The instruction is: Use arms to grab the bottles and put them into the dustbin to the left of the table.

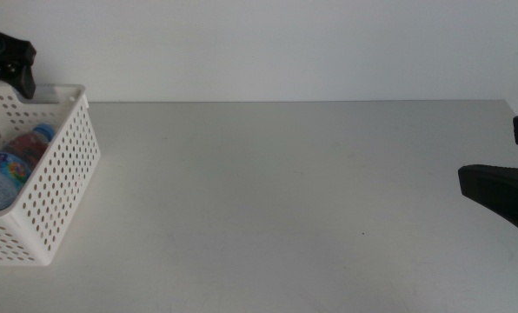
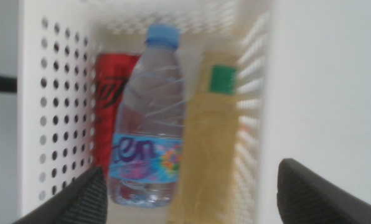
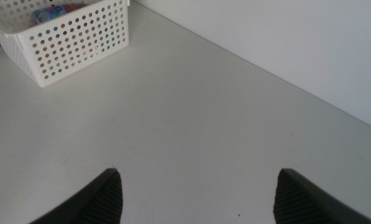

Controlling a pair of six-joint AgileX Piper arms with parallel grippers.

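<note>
The white perforated dustbin stands at the table's left end. In the left wrist view three bottles lie side by side inside it: a red can, a blue-capped water bottle and a yellow tea bottle. My left gripper hovers above the dustbin, open, holding nothing. In the middle view the water bottle and the red can show over the rim. My right gripper is open and empty over the table's right side, far from the dustbin.
A white wall runs along the table's far edge. A dark part of the left arm sits above the dustbin's back corner. The right gripper juts in from the right edge.
</note>
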